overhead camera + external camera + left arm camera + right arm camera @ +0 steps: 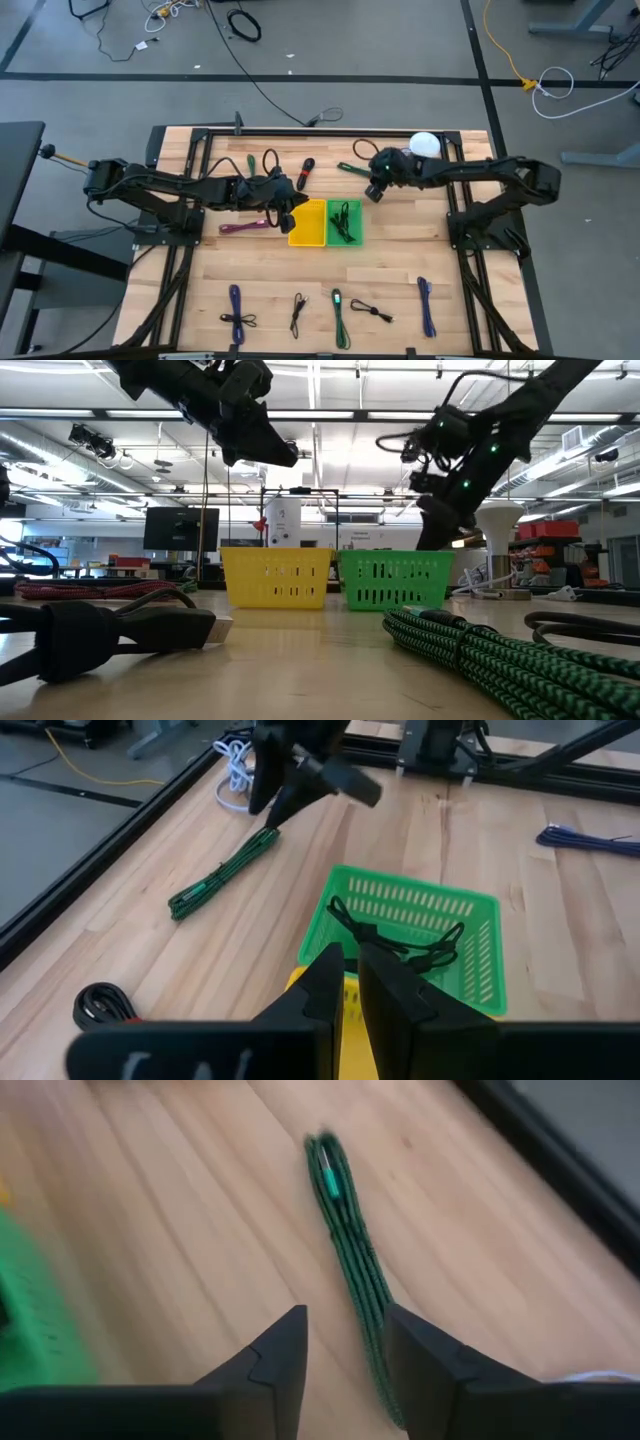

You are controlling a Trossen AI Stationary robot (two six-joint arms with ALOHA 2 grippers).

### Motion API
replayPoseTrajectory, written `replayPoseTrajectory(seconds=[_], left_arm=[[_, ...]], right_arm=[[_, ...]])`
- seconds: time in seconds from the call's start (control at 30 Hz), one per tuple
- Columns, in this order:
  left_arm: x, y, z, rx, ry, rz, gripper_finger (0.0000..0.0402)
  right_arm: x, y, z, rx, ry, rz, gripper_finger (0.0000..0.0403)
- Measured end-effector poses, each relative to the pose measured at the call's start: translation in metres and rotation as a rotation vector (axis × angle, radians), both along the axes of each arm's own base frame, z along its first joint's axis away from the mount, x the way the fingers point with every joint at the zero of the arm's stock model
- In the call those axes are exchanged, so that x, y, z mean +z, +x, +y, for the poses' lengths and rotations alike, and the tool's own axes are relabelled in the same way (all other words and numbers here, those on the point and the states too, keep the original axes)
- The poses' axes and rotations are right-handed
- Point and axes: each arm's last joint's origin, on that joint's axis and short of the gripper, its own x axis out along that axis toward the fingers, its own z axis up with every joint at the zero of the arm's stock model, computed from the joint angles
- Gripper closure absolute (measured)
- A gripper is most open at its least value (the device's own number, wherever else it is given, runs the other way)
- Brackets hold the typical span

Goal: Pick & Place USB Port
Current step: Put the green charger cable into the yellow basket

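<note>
Right wrist view looks down past the right gripper (345,1345), whose fingers stand a little apart with nothing between them, at a green braided cable (350,1260) lying flat on the wooden table (180,1210). This looks like the approach step of a pick: the right gripper hangs above the cable, not yet down on it. The cable is a long, narrow folded bundle; its long axis runs almost straight away from the fingers, and its plug end, with a pale metal tip, points away from the gripper. In the high view the cable (353,169) lies just beyond the green basket (344,223), toward the table's far edge. The next move would likely be to lower, straddle the bundle across its width and close. The left gripper (285,221) hovers over the yellow basket (307,224) beside the green one, fingers nearly together and empty.
</note>
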Motion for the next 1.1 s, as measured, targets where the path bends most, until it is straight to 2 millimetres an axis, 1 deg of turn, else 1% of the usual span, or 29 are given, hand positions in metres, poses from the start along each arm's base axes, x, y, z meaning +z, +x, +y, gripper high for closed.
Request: replayPoseTrajectory(seconds=[0.2, 0.5, 0.73, 0.8, 0.83, 0.9, 0.97, 1.0, 1.1], left_arm=[[0.000, 0.000, 0.000, 0.000, 0.000, -0.001, 0.0362], [0.000, 0.000, 0.000, -0.001, 0.002, -0.001, 0.0362], [0.000, 0.000, 0.000, -0.002, 0.005, -0.001, 0.0362], [0.000, 0.000, 0.000, -0.002, 0.005, -0.001, 0.0362], [0.000, 0.000, 0.000, -0.003, 0.006, -0.001, 0.0362], [0.000, 0.000, 0.000, -0.002, 0.005, -0.001, 0.0362], [0.000, 0.000, 0.000, -0.002, 0.005, -0.001, 0.0362], [0.000, 0.000, 0.000, -0.002, 0.005, -0.001, 0.0362], [0.000, 0.000, 0.000, -0.002, 0.005, -0.001, 0.0362]], right_arm=[[-0.021, 0.002, -0.019, 0.025, 0.063, 0.016, 0.0244], [-0.034, 0.007, -0.028, 0.042, 0.035, 0.014, 0.0211], [-0.050, 0.008, -0.035, 0.014, 0.036, 0.056, 0.0210], [-0.050, 0.007, -0.035, 0.009, 0.032, 0.063, 0.0227], [-0.050, 0.008, -0.035, 0.013, 0.038, 0.055, 0.0243], [-0.050, 0.007, -0.034, -0.003, 0.060, 0.055, 0.0292], [-0.051, 0.006, -0.034, -0.010, 0.072, 0.057, 0.0361], [-0.050, 0.006, -0.034, -0.004, 0.071, 0.061, 0.0379], [-0.049, 0.006, -0.033, -0.027, 0.088, 0.048, 0.0390]])
